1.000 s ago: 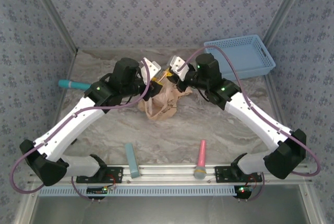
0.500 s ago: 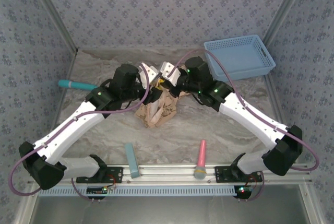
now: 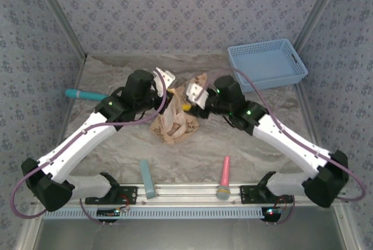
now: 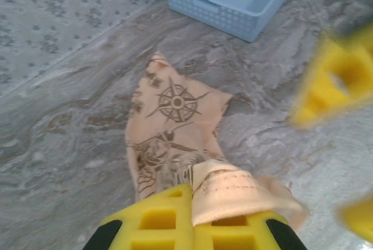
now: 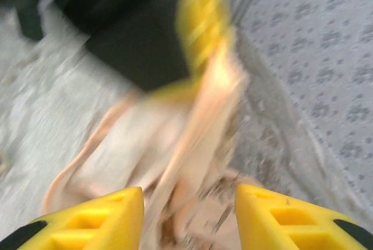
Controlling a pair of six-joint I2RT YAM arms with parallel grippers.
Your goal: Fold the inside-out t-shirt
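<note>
Left tool (image 4: 195, 203) and right tool (image 5: 187, 196) meet over the middle of the bench (image 3: 192, 152). They are carried by the left arm (image 3: 87, 133) and right arm (image 3: 285, 136), each stretched in from its near corner with the forearm slanting inward and the wrist tipped down. Between them the inside-out t-shirt (image 3: 172, 125) lies bunched on the bench, one flap raised. Left tool's jaws are pinched together on a stitched hem of it. Right tool's jaws stand apart with blurred cloth hanging between them; whether they touch it I cannot tell. A blue basket (image 3: 268, 63) sits at the far right corner.
</note>
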